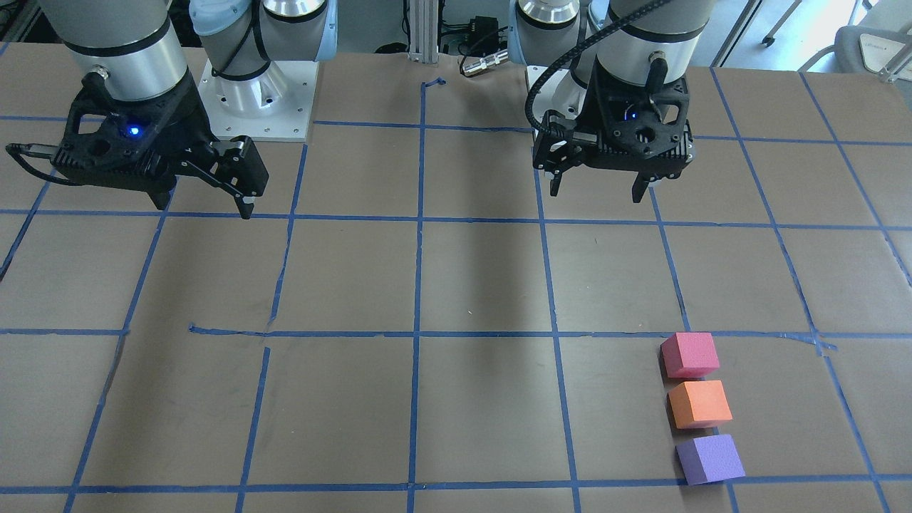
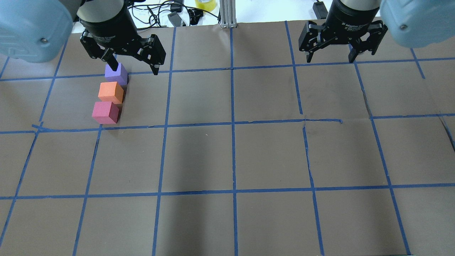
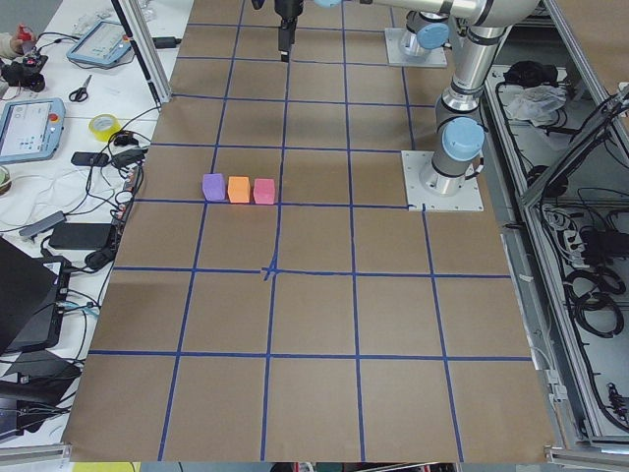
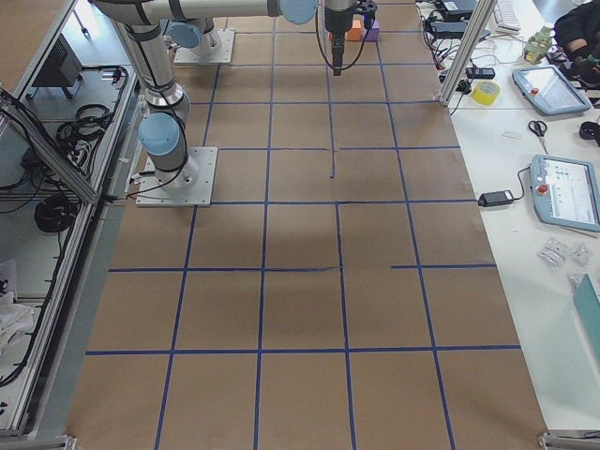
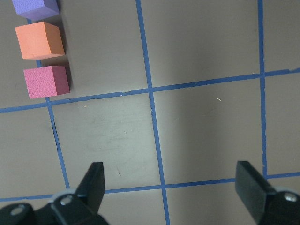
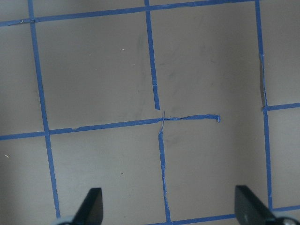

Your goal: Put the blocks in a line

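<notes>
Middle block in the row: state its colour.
The middle block is orange; the front-facing view shows it best.

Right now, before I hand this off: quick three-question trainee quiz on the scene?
1. True or false: the left hand and the right hand are both open and empty.
2. Fill in: between the pink block and the purple block sits the ____ block.
3. The line of three lies on the robot's: A) left B) right C) dead centre.
Key: 1 true; 2 orange block; 3 A.
</notes>
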Controlling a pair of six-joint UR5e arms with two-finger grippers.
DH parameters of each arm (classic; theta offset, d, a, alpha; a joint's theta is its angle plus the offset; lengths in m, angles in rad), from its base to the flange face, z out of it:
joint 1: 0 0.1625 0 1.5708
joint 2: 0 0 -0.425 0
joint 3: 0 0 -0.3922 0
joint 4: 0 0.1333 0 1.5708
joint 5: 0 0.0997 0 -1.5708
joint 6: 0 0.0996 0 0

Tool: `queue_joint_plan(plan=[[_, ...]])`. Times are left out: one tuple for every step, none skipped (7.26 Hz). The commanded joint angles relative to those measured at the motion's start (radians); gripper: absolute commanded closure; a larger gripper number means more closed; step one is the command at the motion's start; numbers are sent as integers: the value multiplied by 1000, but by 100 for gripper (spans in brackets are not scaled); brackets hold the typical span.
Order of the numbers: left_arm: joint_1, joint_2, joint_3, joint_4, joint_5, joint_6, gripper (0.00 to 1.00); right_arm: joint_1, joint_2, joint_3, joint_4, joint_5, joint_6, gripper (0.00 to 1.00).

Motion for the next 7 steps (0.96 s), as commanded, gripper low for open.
queue_joint_plan(plan=[[51, 19, -4, 1, -16, -3, 1, 0, 0, 0, 2, 2, 1, 0], [55, 28, -4, -1, -48, -6, 1, 0, 0, 2, 0, 2, 0, 0], [62, 41, -10, -7, -44, -6, 1, 0, 0, 0, 0, 0, 0, 0], [65, 60, -34, -6, -39, -4, 1, 0, 0, 0, 0, 2, 1, 0], [66, 72, -50, 1, -36, -1, 1, 0, 0, 0, 0, 2, 1, 0], [68, 77, -50, 2, -36, -1, 1, 0, 0, 0, 0, 2, 0, 0], [68, 80, -52, 1, -36, -1, 1, 0, 0, 0, 0, 2, 0, 0]])
